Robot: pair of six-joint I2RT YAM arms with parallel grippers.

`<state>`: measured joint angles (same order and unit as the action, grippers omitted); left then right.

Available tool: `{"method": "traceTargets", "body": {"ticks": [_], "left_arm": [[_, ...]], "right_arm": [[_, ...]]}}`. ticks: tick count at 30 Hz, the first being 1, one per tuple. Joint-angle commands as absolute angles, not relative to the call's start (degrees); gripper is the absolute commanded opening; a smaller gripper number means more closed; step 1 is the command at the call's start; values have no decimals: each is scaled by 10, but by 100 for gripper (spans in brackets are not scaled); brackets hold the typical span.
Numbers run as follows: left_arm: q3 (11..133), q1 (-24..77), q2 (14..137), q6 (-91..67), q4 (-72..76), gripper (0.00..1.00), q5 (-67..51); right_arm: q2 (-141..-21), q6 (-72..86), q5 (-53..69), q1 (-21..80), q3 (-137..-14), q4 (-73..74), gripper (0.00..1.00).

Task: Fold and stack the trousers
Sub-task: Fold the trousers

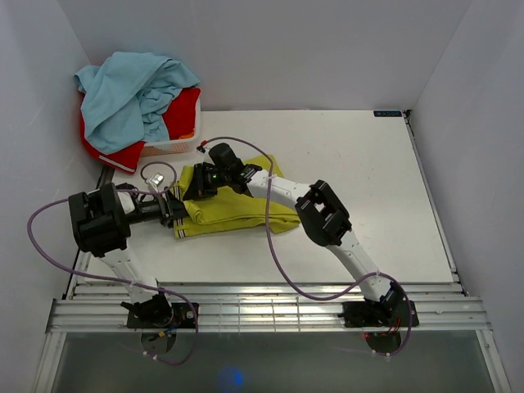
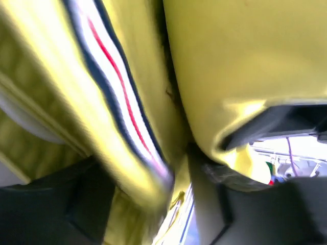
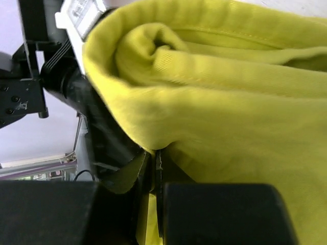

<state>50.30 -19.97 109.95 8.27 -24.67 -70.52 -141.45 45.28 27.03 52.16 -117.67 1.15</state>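
Note:
The yellow-green trousers (image 1: 246,214) lie folded on the white table (image 1: 360,180), left of centre. My right gripper (image 1: 199,184) is at their far left corner. In the right wrist view it (image 3: 156,168) is shut on a thin fold of the trousers (image 3: 230,102). My left gripper (image 1: 173,210) is at the bundle's left edge. In the blurred left wrist view its dark fingers (image 2: 46,204) stand apart, with the trousers (image 2: 245,61) and their striped label (image 2: 117,76) draped between and over them.
A white basket (image 1: 176,146) at the back left holds a light blue garment (image 1: 131,90) over a red garment (image 1: 184,110). White walls close in the table on three sides. Purple cables (image 1: 274,246) loop over the table from both arms.

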Motion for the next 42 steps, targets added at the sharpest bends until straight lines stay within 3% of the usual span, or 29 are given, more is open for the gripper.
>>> {"method": "traceTargets", "body": {"ticks": [1, 2, 4, 5, 14, 17, 18, 22, 27, 30, 38, 42], "left_arm": [[477, -251, 1016, 34, -194, 77, -665], [472, -264, 999, 28, -192, 86, -658], [473, -286, 970, 26, -206, 98, -630], [475, -293, 948, 42, -216, 98, -621], [524, -325, 919, 129, -342, 98, -568], [557, -325, 893, 191, -390, 95, -618], [569, -323, 886, 218, -418, 85, -632], [636, -260, 855, 260, -471, 64, -652], [684, -126, 872, 228, -475, 53, -649], [661, -120, 924, 170, -447, 48, -657], [597, -213, 1082, 169, -456, 44, -604], [593, -246, 1116, 177, -441, 59, -589]], "right_arm": [[-1412, 461, 274, 530, -1196, -40, 8], [-1411, 461, 278, 530, -1194, -47, 13], [-1405, 461, 287, 531, -1189, -66, 35], [-1405, 461, 290, 530, -1185, -70, 53], [-1331, 435, 353, 498, -1139, -111, 82], [-1289, 403, 405, 467, -1123, -102, 81], [-1277, 388, 434, 457, -1117, -92, 79], [-1207, 271, 513, 371, -1068, 0, 75], [-1158, 120, 567, 281, -985, 131, 74], [-1154, 94, 619, 252, -934, 134, 77], [-1234, -75, 639, 260, -883, 276, 77], [-1257, -62, 573, 258, -810, 247, 77]]}}
